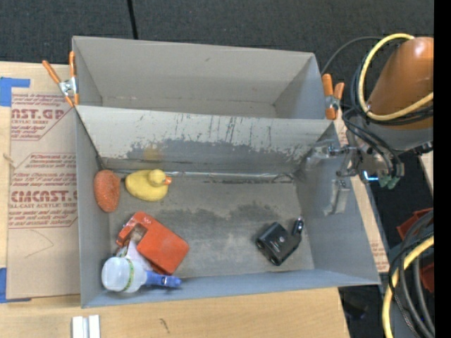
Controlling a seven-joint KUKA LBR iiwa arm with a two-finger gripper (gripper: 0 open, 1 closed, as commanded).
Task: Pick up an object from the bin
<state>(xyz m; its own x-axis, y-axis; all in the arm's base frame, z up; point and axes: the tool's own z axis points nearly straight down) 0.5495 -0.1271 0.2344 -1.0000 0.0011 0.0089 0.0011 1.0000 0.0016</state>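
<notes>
Gripper [338,189] hangs over the right wall of the bin [211,83], middle right of frame; whether it is open or closed cannot be told. Nearest, a small black gadget [280,241] lies below-left, angled diagonally.

One each: duck [147,185], oval [107,190], block [161,247], bottle [125,274], gadget [278,241]

Grey bin [225,217] holding yellow duck [147,185], orange lump [107,190], red block [161,247], white bottle [121,274], black gadget [278,242]

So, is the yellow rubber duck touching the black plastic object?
No, the yellow rubber duck lies at the left beside an orange oval lump, while the black plastic object lies well apart at the right.
</notes>
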